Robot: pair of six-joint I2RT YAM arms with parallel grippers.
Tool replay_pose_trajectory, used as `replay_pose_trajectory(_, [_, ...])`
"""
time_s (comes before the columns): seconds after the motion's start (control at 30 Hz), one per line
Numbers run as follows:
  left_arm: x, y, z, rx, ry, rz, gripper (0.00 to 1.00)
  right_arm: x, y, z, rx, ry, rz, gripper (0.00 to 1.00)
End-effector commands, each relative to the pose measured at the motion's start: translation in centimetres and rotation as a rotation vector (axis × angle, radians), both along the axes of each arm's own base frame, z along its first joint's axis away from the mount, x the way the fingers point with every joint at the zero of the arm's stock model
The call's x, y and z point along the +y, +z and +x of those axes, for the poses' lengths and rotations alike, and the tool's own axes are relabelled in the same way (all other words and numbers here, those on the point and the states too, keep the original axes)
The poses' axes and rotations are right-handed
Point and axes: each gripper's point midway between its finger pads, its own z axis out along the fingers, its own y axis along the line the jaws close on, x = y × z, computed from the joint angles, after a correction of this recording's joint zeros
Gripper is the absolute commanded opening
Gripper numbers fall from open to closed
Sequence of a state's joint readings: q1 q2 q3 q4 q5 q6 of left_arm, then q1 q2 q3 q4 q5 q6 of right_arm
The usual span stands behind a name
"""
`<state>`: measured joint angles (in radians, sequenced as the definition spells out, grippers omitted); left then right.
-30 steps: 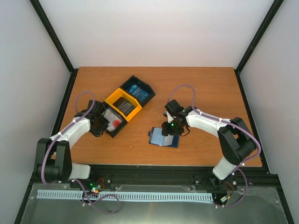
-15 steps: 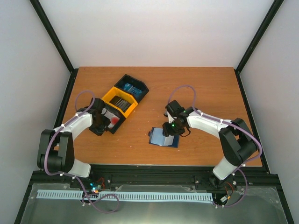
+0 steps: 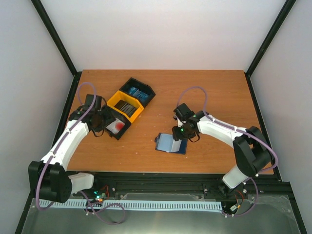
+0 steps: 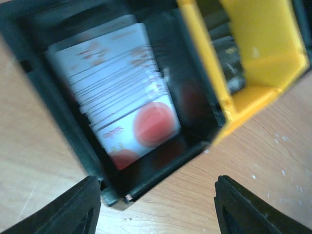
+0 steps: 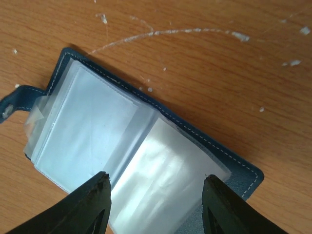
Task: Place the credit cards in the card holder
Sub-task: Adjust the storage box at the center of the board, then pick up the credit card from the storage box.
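The credit cards sit in a three-compartment bin. The white cards with a red circle (image 4: 127, 100) fill the near black compartment (image 3: 116, 127). Dark grey cards (image 3: 126, 107) are in the yellow compartment, and blue cards (image 3: 138, 91) are in the far black one. My left gripper (image 4: 156, 209) is open and empty, just short of the bin's near corner (image 3: 104, 122). The card holder (image 5: 141, 156) lies open on the table with its pale clear pockets up (image 3: 170, 143). My right gripper (image 5: 156, 204) is open and empty right above the holder's pockets (image 3: 179, 133).
The black-and-yellow bin (image 3: 113, 98) lies diagonally at the table's left. Its yellow wall (image 4: 258, 44) fills the upper right of the left wrist view. Bare wooden table (image 3: 214, 92) surrounds both things. Black frame posts stand at the back corners.
The bin shifted left and turned a little. My left arm then stretched out and pulled its gripper back off the white-card compartment. The right gripper stayed over the open holder.
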<state>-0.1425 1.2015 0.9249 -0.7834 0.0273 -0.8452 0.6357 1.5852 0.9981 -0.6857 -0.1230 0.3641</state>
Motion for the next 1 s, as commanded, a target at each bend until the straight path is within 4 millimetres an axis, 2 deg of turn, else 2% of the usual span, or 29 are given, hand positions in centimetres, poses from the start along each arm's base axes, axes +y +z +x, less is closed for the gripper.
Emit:
replay_pose_trajectory(0.0, [-3.3, 1.3, 1.9, -0.086, -0.394, 0.025, 0.60, 0.1, 1.9, 0.8, -0.050, -0.023, 0.000, 0.51])
replay_pose_trajectory(0.17, [-4.3, -0.8, 2.9, -0.062, -0.529, 0.038, 0.44, 0.0, 1.7, 0.8, -0.045, -0.042, -0.009, 0.51])
replay_pose_trajectory(0.27, [-3.8, -1.8, 4.4, -0.061, -0.538, 0.084, 0.44, 0.5, 1.6, 0.8, -0.039, -0.034, 0.004, 0.51])
replay_pose_trajectory(0.37, [-2.7, -3.9, 5.8, -0.003, -0.521, 0.133, 0.46, 1.1, 1.4, 0.4, -0.039, 0.014, 0.004, 0.51])
replay_pose_trajectory(0.43, [-1.8, -5.3, 6.6, 0.029, -0.511, 0.163, 0.47, 1.5, 1.7, 0.3, -0.059, 0.046, -0.002, 0.51])
replay_pose_trajectory(0.53, [-1.4, -6.0, 7.7, 0.028, -0.528, 0.170, 0.49, 2.0, 2.5, 0.6, -0.098, 0.051, -0.025, 0.50])
replay_pose_trajectory(0.6, [-1.4, -6.7, 8.2, 0.040, -0.548, 0.166, 0.49, 1.4, 3.2, 1.2, -0.135, 0.019, -0.079, 0.50])
replay_pose_trajectory(0.77, [-2.2, -8.0, 7.9, 0.062, -0.615, 0.135, 0.46, 1.1, 5.3, 2.6, -0.198, -0.046, -0.097, 0.50])
replay_pose_trajectory(0.97, [-2.1, -9.5, 7.4, 0.097, -0.612, 0.129, 0.38, 1.5, 5.4, 2.8, -0.199, -0.046, -0.088, 0.50])
